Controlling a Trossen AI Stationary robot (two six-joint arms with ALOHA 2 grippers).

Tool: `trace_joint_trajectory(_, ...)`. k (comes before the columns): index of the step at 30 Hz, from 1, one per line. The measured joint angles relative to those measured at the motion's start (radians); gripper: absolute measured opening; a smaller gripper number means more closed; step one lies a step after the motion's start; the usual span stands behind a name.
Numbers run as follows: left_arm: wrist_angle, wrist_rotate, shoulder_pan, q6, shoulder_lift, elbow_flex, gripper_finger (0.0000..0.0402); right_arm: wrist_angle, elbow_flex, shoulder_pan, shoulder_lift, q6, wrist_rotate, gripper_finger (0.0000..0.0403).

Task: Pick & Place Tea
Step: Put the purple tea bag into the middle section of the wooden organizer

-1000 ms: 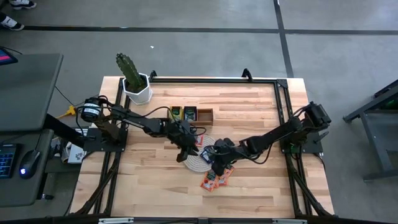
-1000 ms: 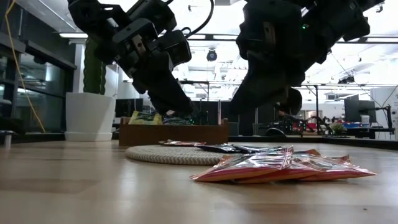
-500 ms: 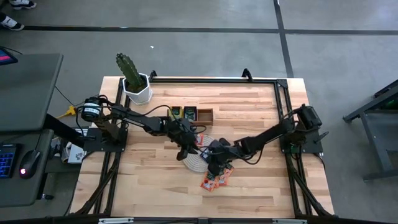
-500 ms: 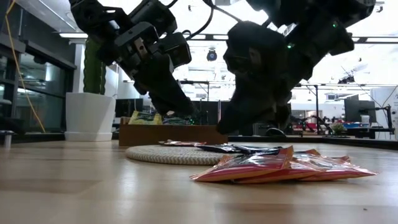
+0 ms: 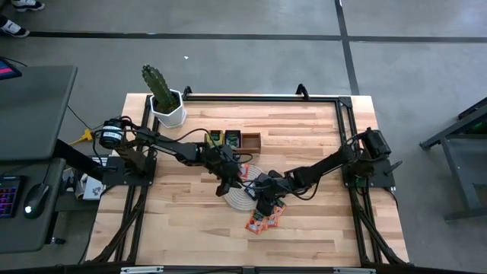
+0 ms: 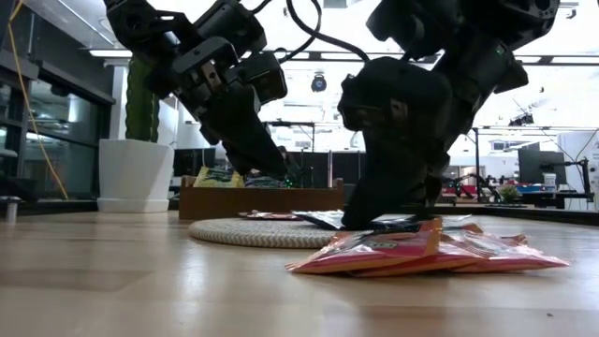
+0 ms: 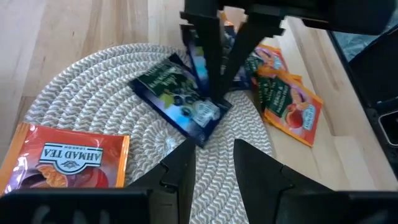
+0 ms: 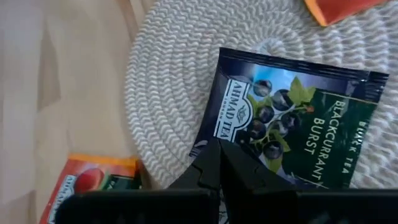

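Pale wooden table (image 5: pixel 190 228) carries a round woven mat (image 7: pixel 93 112). Right gripper (image 8: pixel 222 163), clenched, pins the thin dark-blue blackcurrant paper sachet's (image 8: pixel 292 124) corner; left gripper (image 7: pixel 211 158) hovers part-open, empty. Light, slippery, floppy: pinch an edge.

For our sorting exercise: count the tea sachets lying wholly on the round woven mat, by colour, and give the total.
Dark blue sachet: 1
Orange sachet: 1
Total on the mat: 2
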State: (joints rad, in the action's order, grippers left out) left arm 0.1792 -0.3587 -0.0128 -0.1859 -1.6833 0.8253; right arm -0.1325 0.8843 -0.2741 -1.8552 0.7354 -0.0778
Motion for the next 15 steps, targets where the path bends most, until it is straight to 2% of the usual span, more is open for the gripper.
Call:
trace_joint_trajectory(8,-0.002,0.007,0.000,-0.011,0.000,0.000,0.0105,0.005,0.002,0.001,-0.025,0.012,0.024,0.0000)
trace_joint_trajectory(15,0.018,-0.006,0.000,-0.120,-0.027,0.001,0.0105,0.028,0.002,0.001,-0.026,-0.020,0.037,0.0000)
